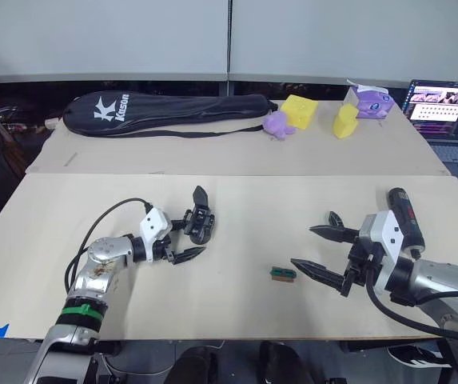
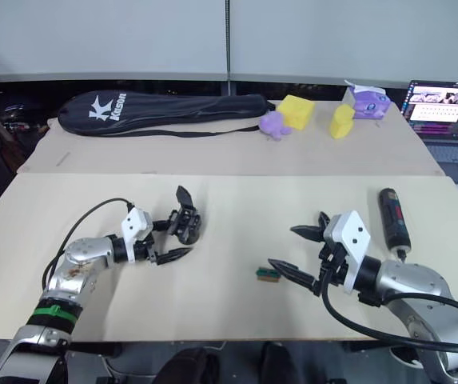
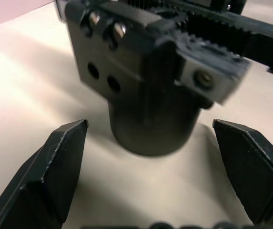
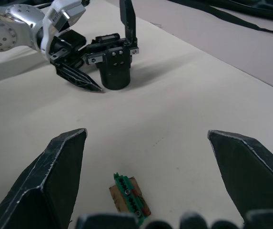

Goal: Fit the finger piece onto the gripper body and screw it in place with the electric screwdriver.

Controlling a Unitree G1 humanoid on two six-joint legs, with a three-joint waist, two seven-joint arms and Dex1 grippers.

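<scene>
Left gripper (image 1: 187,238), jaws open, flanks the gripper body (image 1: 202,218); stiff, probably light; grip its rounded base; right gripper (image 1: 325,254) jaws open.

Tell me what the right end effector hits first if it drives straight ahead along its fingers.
Probably the gripper body standing on the table by the left gripper; depth is uncertain.

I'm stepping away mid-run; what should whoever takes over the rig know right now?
Left gripper: open, fingers either side of the gripper body, which stands upright on the table; not closed on it.
Right gripper: open, empty, above the small green block.
Electric screwdriver: lying on the table beside the right arm, not picked up.
Finger piece still to fit: not identified.
Done: one finger already fitted on the gripper body.
Left: fit the piece, drive the screw.
</scene>
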